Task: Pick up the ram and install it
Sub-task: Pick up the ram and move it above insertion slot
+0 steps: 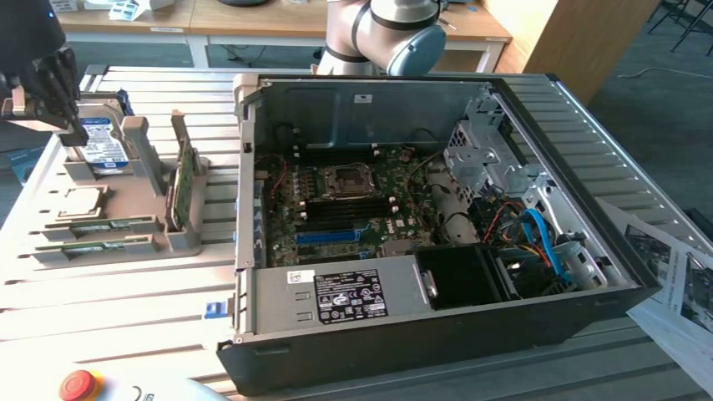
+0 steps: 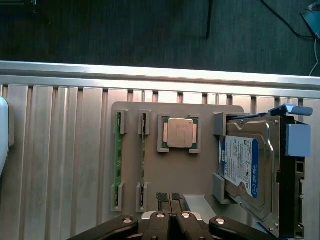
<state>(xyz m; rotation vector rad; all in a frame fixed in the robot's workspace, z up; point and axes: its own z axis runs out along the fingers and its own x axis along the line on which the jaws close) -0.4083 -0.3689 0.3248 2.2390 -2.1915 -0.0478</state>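
Two green ram sticks sit in a grey holder on the slatted table. A larger green circuit card stands upright in a grey bracket, and the two ram sticks lie in slots (image 1: 93,225) nearer the table's front. In the wrist view two ram sticks (image 2: 118,159) (image 2: 143,160) show edge-on in their slots. My gripper (image 1: 72,124) hangs above the holder, at the exterior view's far left, close over the hard drive. Its fingers (image 2: 161,220) are pressed together, shut, with nothing between them.
A silver hard drive (image 1: 96,144) (image 2: 244,165) with a blue-white label stands in the holder beside a CPU (image 1: 80,201) (image 2: 179,133). The open computer case (image 1: 446,309) lies at the exterior view's right, with motherboard slots (image 1: 346,215). A red button (image 1: 78,383) sits at the front.
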